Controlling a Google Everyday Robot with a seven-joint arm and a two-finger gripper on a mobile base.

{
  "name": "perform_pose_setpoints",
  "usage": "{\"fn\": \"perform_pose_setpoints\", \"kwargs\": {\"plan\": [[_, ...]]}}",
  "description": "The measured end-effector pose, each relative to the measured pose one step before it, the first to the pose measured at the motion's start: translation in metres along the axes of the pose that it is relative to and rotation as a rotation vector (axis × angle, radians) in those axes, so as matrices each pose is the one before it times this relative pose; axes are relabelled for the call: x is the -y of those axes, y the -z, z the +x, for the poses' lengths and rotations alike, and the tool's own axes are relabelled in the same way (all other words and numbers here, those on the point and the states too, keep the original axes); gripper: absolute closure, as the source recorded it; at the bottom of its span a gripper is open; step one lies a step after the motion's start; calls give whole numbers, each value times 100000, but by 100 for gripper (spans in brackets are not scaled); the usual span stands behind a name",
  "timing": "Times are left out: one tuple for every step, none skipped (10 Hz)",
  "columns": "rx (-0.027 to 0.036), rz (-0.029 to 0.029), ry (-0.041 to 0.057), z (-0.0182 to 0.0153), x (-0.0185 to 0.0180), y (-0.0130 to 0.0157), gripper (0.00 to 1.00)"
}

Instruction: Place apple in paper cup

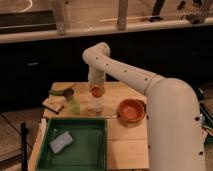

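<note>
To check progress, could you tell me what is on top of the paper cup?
The apple, just below the gripper, sits over the paper cup; the cup's inside is hidden.

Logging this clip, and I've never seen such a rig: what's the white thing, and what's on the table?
The white shape is a robot's single arm, seen by one camera looking down at a wooden table. Its gripper hangs above the table's middle. At its tip is the apple, directly over the paper cup; whether it is gripped or resting on the cup cannot be told. Nearby stand a green cup and an orange bowl, and a green tray holds a blue sponge.
</note>
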Motion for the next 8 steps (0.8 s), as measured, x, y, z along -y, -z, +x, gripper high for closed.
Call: {"fn": "perform_pose_setpoints", "kwargs": {"plan": [[172,83,137,-69,-12,-24,20],[145,193,247,-65,-37,24,20],[-23,389,269,-9,2,20,20],[-73,691,487,-20,47,27,20],[-10,198,262,-7,-27,21,20],[42,-90,342,-18,-31,-26,20],[10,5,294,-19,65,4,20],[78,-2,628,-57,152,-32,20]]}}
